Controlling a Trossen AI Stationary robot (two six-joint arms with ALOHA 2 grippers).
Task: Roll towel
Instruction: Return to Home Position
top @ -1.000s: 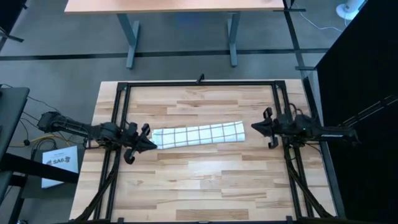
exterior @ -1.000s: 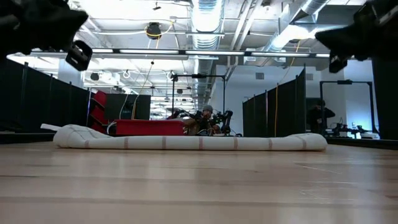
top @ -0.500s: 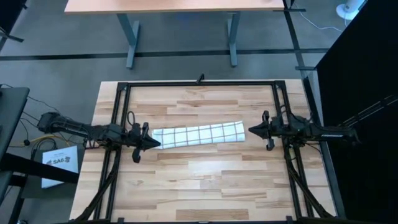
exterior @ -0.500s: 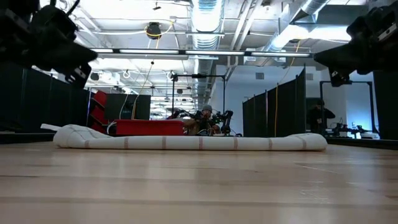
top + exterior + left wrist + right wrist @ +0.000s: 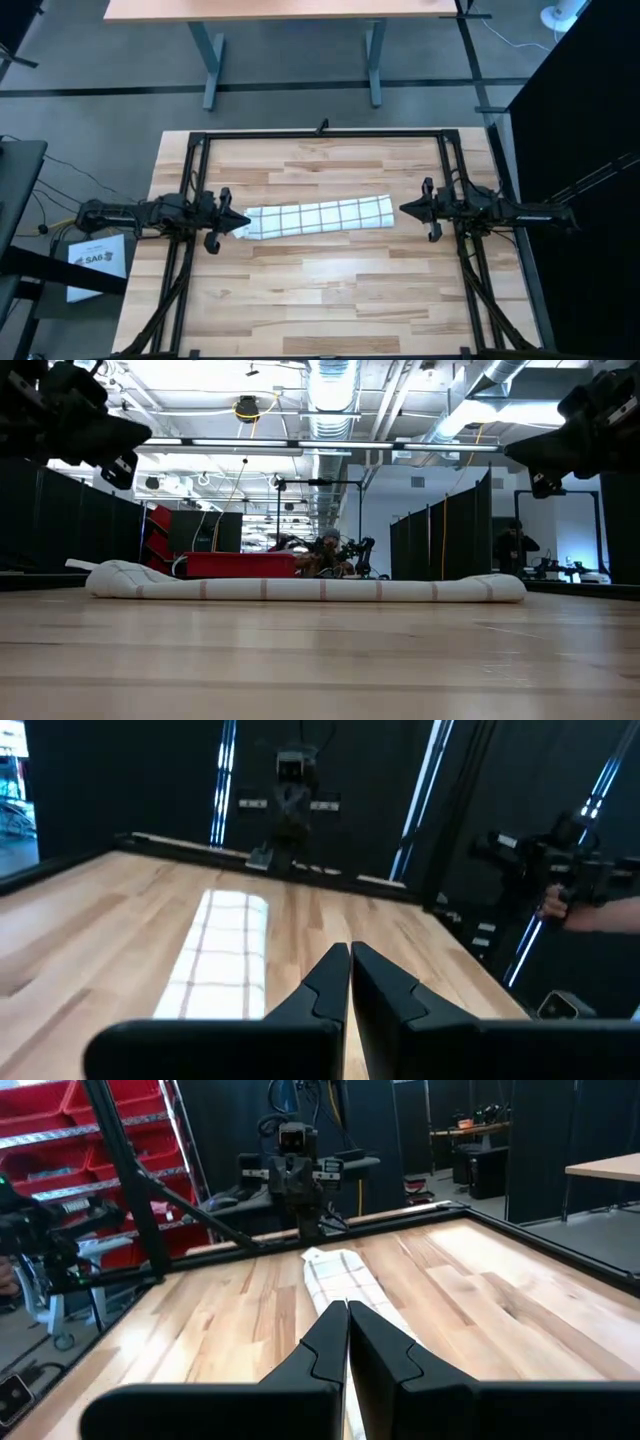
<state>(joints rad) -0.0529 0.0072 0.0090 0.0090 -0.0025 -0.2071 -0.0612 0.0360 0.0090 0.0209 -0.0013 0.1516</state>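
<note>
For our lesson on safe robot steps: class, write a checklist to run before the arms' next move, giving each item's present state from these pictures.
1. Left hand shut and empty: ok.
2. Right hand shut and empty: ok.
3. Both hands lifted clear of the towel: ok, by the low view.
4. Towel lies whole on the table, a long strip between the hands: ok.
5. Strip rolled, not just folded: cannot tell.

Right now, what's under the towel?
The towel lies flat on the wooden table; the wood beneath it is covered. The left gripper and right gripper hover near its ends.
</note>
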